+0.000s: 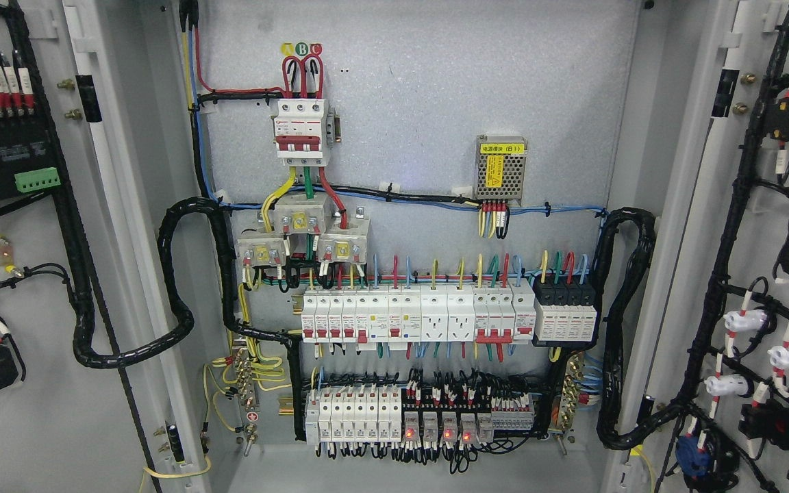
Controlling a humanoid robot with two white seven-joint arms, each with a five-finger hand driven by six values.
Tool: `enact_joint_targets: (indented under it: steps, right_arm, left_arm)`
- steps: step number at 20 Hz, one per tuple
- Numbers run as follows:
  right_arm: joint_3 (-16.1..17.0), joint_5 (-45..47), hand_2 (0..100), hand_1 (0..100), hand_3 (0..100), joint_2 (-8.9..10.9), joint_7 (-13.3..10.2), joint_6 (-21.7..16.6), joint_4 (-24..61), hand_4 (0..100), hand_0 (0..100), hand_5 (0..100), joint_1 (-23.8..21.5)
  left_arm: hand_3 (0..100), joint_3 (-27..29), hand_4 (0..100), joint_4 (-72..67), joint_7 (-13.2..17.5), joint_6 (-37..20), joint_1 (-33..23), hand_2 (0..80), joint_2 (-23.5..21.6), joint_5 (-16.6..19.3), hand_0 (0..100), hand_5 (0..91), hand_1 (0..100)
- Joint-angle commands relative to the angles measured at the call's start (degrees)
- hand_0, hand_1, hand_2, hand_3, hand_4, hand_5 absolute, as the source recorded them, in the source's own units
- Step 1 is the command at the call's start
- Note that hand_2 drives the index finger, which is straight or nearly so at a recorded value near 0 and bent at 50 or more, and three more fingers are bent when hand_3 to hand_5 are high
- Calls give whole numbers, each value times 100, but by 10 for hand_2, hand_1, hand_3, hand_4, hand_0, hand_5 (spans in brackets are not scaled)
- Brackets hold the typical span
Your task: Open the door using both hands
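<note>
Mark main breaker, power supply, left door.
main breaker (301,131), head view, on its white body
power supply (501,168), head view, on its mesh cover
left door (31,411), head view, on bare inner panel

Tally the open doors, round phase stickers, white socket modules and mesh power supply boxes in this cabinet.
Open grey metal cabinet doors: 2
Round yellow, green and red phase stickers: 3
White socket modules: 2
Perforated metal power supply box: 1
Total: 8

No robot arm in view, neither hand visible
</note>
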State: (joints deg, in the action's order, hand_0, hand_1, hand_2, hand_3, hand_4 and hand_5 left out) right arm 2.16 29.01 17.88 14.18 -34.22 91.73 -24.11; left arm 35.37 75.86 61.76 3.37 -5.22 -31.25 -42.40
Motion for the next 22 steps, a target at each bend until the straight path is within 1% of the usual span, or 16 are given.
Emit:
enact_joint_targets:
  steps: [1, 3, 5, 8, 9, 10, 12, 13, 14, 15, 16, 17, 19, 20, 22]
  right_arm:
    - [57, -9, 0, 0, 0, -13, -29, 12, -59, 0, 217, 0, 12]
    - [39, -9, 0, 0, 0, -13, -29, 12, -59, 0, 218, 0, 12]
    - [4, -18, 0, 0, 0, -13, -29, 3, -50, 0, 218, 0, 12]
    - [-75, -36, 0, 0, 0, -30, -29, 11, -15, 0, 218, 0, 21]
    - [-154, -44, 0, 0, 0, -39, -29, 12, -7, 0, 218, 0, 38]
    - [-207, -44, 0, 0, 0, -48, -38, 12, -6, 0, 218, 0, 56]
    - [-277, -53, 0, 0, 0, -100, -47, 20, -6, 0, 218, 0, 126]
    - [-321, -62, 0, 0, 0, -153, -55, 29, -15, 0, 218, 0, 161]
    - [-400, -71, 0, 0, 0, -179, -55, 29, -15, 0, 218, 0, 213]
    - [-505, -79, 0, 0, 0, -206, -64, 38, -7, 0, 218, 0, 266]
    - [-628, -149, 0, 0, 0, -328, -64, 90, 11, 0, 218, 0, 319]
    - [-716, -324, 0, 0, 0, -460, -73, 152, 20, 0, 218, 0, 337]
    - [-839, -807, 0, 0, 0, -706, -82, 301, 2, 0, 218, 0, 442]
    - [-953, -983, 0, 0, 0, -864, -82, 319, 2, 0, 218, 0, 495]
    - [-1146, -1229, 0, 0, 0, -1093, -90, 363, 2, 0, 218, 0, 574]
  left_arm:
    - [28, -275, 34, 683, -59, 15, -31, 28, 163, 39, 292, 0, 0]
    - [28, -311, 35, 973, -173, 6, -31, 28, 365, 188, 292, 0, 0]
    - [28, -399, 35, 1255, -296, 6, -31, 28, 619, 468, 292, 0, 0]
    - [28, -662, 35, 1615, -436, 6, -49, 28, 1023, 733, 292, 0, 0]
    - [28, -750, 35, 1721, -524, 6, -58, 28, 1181, 821, 292, 0, 0]
    - [28, -855, 35, 1835, -655, 6, -75, 28, 1374, 987, 292, 0, 0]
    - [28, -988, 35, 2099, -1068, -3, -102, 28, 1857, 1522, 292, 0, 0]
    - [28, -1058, 35, 2222, -1348, -3, -145, 28, 2121, 1812, 292, 0, 0]
    - [28, -1198, 34, 2353, -1586, -20, -172, 28, 2358, 2006, 292, 0, 0]
    - [28, -1382, 34, 2433, -1745, -38, -207, 28, 2509, 2086, 292, 0, 0]
    - [28, -1627, 34, 2495, -1912, -64, -242, 28, 2615, 2122, 292, 0, 0]
    - [28, -1838, 34, 2574, -2140, -99, -286, 28, 2737, 2244, 292, 0, 0]
    - [28, -2164, 34, 2636, -2693, -169, -409, 28, 3071, 2630, 292, 0, 0]
    - [28, -2453, 34, 2645, -2974, -309, -453, 28, 3081, 2806, 292, 0, 0]
    - [28, -2928, 34, 2653, -3432, -695, -480, 27, 3073, 3018, 292, 0, 0]
